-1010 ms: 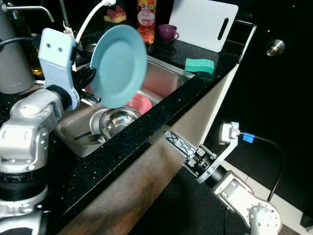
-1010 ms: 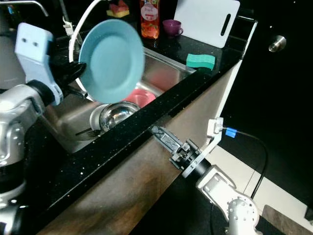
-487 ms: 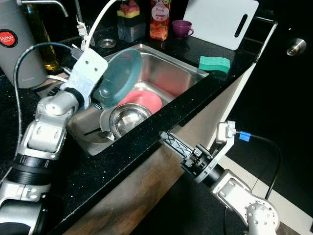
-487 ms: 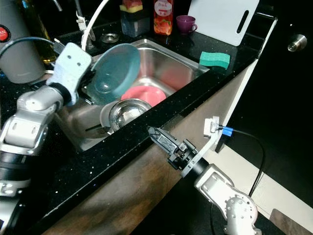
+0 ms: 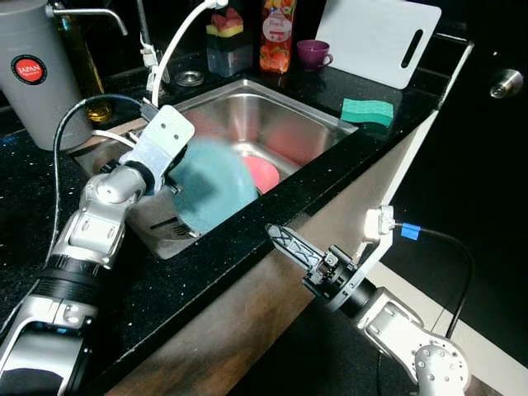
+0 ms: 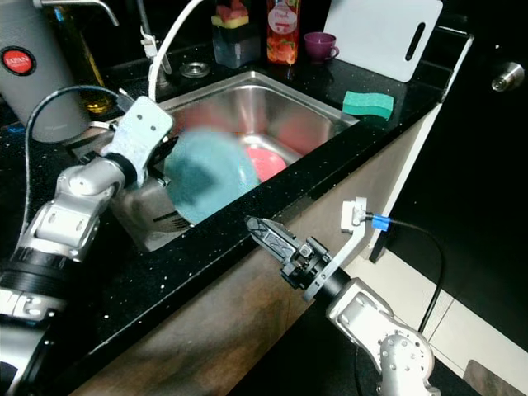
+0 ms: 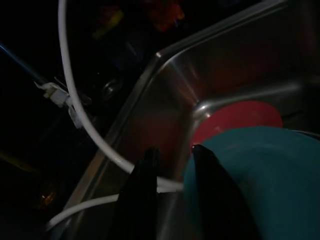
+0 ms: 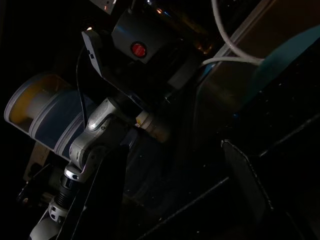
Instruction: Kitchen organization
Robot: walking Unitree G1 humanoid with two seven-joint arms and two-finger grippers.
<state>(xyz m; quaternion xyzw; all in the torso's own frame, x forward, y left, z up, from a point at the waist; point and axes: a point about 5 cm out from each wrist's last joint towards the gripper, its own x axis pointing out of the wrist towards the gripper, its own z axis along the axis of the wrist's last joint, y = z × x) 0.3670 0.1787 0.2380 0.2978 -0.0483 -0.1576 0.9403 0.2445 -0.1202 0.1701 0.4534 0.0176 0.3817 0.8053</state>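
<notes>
Left gripper [image 7: 172, 160] has let go of the teal plate [image 5: 213, 186], low over the sink [image 5: 285, 111] near the front wall. We judge organising barely begun: pink dish [image 5: 266, 171] remains inside. Right gripper [image 5: 290, 243] hangs spread below the counter [image 5: 247, 239].

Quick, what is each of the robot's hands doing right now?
Left tool: open, having just let go of the teal plate, over the sink.
Right tool: open, holding nothing, below the counter edge.
</notes>
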